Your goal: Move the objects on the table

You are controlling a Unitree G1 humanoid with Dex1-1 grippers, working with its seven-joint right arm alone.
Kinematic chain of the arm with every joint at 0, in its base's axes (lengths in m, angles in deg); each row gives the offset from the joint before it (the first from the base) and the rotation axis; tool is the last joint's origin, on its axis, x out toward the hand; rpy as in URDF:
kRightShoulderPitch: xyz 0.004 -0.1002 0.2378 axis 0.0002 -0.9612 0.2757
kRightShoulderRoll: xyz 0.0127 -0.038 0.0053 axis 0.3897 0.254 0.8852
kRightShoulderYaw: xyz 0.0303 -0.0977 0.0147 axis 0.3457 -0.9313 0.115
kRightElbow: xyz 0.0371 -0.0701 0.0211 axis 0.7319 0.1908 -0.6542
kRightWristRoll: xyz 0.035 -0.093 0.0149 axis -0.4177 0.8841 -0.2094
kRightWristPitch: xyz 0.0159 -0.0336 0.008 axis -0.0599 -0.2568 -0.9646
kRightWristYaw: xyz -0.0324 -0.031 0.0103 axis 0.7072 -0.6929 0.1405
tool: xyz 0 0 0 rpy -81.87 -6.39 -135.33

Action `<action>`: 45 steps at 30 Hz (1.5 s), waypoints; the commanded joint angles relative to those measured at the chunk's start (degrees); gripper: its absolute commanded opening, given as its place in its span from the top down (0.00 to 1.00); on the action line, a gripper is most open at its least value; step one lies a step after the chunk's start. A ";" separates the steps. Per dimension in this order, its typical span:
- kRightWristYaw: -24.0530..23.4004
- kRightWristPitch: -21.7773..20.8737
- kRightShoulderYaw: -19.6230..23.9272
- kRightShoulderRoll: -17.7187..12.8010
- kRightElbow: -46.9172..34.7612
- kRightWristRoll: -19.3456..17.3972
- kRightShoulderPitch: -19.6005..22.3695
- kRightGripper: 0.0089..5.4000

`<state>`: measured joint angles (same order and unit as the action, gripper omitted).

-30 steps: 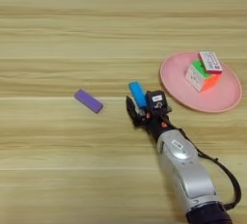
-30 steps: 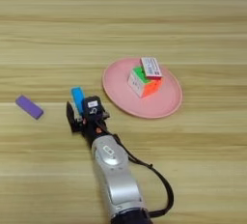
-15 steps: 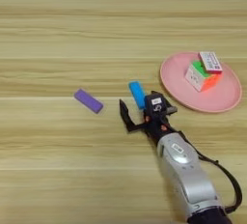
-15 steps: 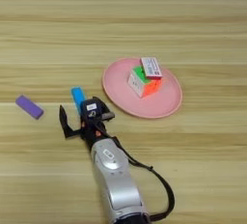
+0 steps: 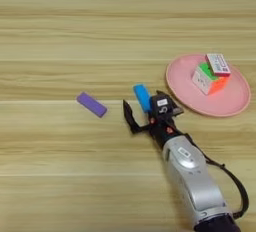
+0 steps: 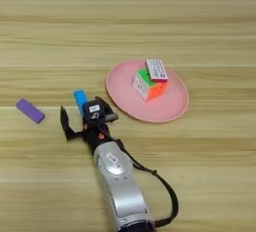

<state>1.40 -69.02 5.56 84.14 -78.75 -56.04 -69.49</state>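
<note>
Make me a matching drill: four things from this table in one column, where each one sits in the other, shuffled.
Things:
1. purple bar
2. blue bar
3. white box
4. puzzle cube

Places:
A. on top of the cube
B. on the pink plate
C. alone on bare wood, furthest left
D. between the open fingers of the hand

Pairs: 1-C, 2-D, 3-A, 4-B

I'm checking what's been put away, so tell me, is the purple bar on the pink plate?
No, the purple bar lies on the bare table, well to the left of the pink plate.
</note>
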 commanded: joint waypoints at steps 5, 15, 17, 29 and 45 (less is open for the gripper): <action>3.79 -4.70 -2.98 0.15 -6.48 -1.12 1.07 0.00; 8.39 -6.30 -6.40 0.15 -6.89 -2.20 0.60 0.00; 9.02 -6.09 -6.92 0.23 -6.68 -2.33 0.67 0.00; 11.37 -4.57 -10.42 -0.13 -1.18 1.00 5.12 0.00; 12.95 -5.63 -10.73 1.64 8.64 0.12 9.44 0.00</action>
<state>14.19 -73.05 -6.12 84.22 -68.71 -54.53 -63.66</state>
